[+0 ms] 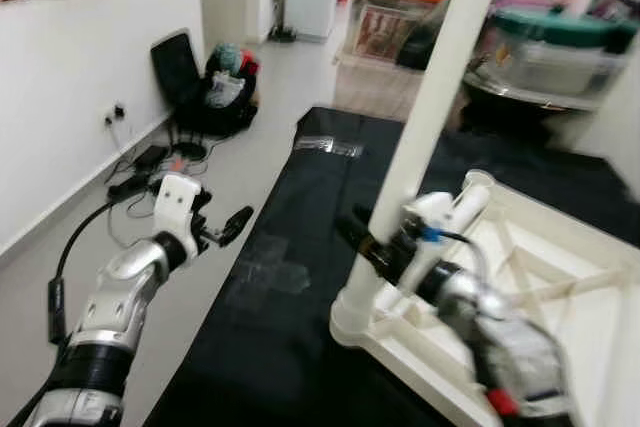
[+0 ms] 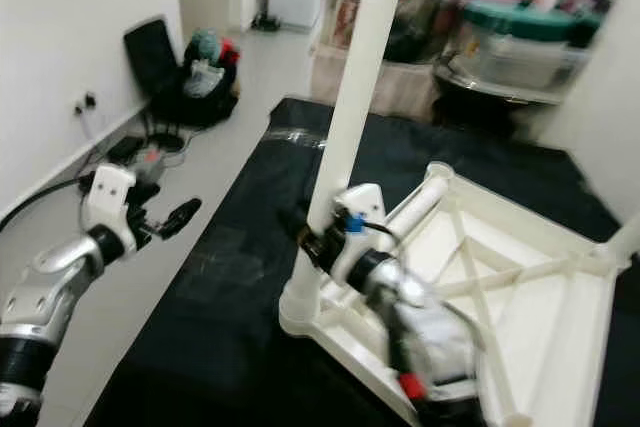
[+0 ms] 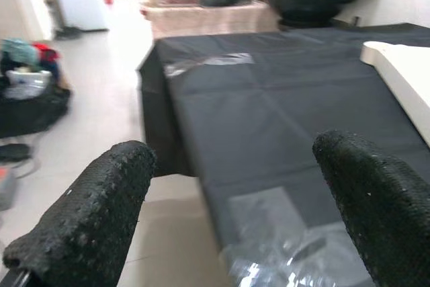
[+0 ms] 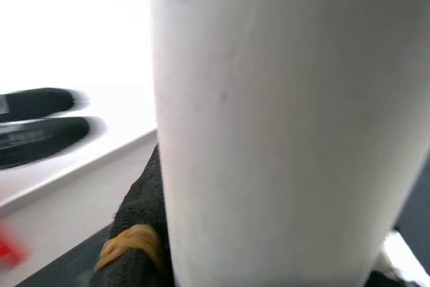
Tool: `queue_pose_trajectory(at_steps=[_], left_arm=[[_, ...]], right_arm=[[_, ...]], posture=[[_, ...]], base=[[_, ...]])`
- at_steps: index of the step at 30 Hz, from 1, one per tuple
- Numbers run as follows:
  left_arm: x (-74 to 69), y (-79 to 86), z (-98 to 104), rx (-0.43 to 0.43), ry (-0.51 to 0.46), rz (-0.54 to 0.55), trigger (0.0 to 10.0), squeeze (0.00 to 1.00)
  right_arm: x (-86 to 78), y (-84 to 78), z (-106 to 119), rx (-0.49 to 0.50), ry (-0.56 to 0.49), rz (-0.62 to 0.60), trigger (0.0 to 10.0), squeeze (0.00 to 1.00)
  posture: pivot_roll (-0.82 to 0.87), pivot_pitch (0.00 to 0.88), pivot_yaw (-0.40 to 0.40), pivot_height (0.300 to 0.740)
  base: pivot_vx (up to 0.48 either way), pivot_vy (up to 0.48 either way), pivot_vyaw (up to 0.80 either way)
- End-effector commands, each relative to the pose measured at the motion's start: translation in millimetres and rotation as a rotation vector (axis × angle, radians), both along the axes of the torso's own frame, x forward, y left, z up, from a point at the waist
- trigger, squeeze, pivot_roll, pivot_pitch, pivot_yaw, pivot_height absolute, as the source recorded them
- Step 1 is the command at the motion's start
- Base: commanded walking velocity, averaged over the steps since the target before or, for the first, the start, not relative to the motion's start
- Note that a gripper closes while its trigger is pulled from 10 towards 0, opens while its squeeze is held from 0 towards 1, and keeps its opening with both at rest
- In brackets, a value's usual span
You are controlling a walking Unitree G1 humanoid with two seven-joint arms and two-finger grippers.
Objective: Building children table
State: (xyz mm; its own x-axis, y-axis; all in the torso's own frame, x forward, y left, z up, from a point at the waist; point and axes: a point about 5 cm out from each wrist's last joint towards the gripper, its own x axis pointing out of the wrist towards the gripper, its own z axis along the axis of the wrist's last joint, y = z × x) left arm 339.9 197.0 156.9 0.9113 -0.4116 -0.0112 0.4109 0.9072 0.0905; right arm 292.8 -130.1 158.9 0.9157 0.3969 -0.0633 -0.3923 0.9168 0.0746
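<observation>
Lying upside down at the lower right of the head view, the white plastic children's table top [image 1: 560, 337] rests on a black cloth sheet [image 1: 290, 327] spread over a raised table, its ribbed underside facing up. At its near corner a long white cylindrical table leg [image 1: 425, 117] stands upright in the corner socket, tilted slightly towards the upper right. The right gripper [image 1: 362, 237] sits low on that leg — its black fingers [image 4: 138, 226] are clamped against the white tube, which looms large in the right wrist view, with a yellowish band on one finger. At the lower left the left gripper [image 1: 222, 229] hangs over the bare pale floor just off the cloth's edge, holding nothing; its two black padded fingers [image 3: 87, 226] stand well apart in the left wrist view, a patch of clear tape [image 3: 282, 247] on the cloth beyond them. Further back, at the upper left, a black bag with colourful items [image 1: 215, 92] rests near the white wall — cables [image 1: 135, 182] trail along the skirting. At the upper right stand stacked plastic storage boxes [image 1: 550, 47], blurred.
</observation>
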Motion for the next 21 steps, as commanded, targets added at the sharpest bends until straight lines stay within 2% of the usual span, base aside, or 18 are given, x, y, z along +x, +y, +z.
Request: queue_pose_trajectory(at_steps=[1,10,15,18,19,21], left_arm=[[-1.8,3.3,-3,0.008,0.017,0.005,10.0,0.00],[-1.7,0.8,-4,0.000,0.022,0.001,10.0,0.00],[-2.0,2.1,-4,-0.001,0.023,0.004,10.0,0.00],[-3.0,3.1,-5,0.005,0.028,0.009,10.0,0.00],[-3.0,3.1,-5,0.005,0.028,0.009,10.0,0.00],[-3.4,4.8,-6,0.013,0.036,0.025,10.0,0.00]], right_arm=[[-21.4,-29.1,-84,-0.189,0.407,-0.187,10.0,0.00],[-36.4,-26.2,-88,-0.172,0.395,-0.136,10.0,0.00],[-38.8,-24.4,-93,-0.166,0.424,-0.166,10.0,0.00],[-38.1,-37.9,-99,-0.177,0.486,-0.363,10.0,0.00],[-38.1,-37.9,-99,-0.177,0.486,-0.363,10.0,0.00],[-38.3,-49.4,-96,-0.219,0.473,-0.509,10.0,0.00]], posture=[[0.06,0.000,-0.080,0.740],[0.05,0.000,-0.078,0.740],[0.05,0.000,-0.079,0.740],[0.05,0.000,-0.080,0.740],[0.05,0.000,-0.080,0.740],[0.05,0.000,-0.082,0.740]], base=[[0.000,0.000,0.00],[0.000,0.000,0.00],[0.000,0.000,0.00],[0.000,0.000,0.00],[0.000,0.000,0.00],[0.000,0.000,0.00]])
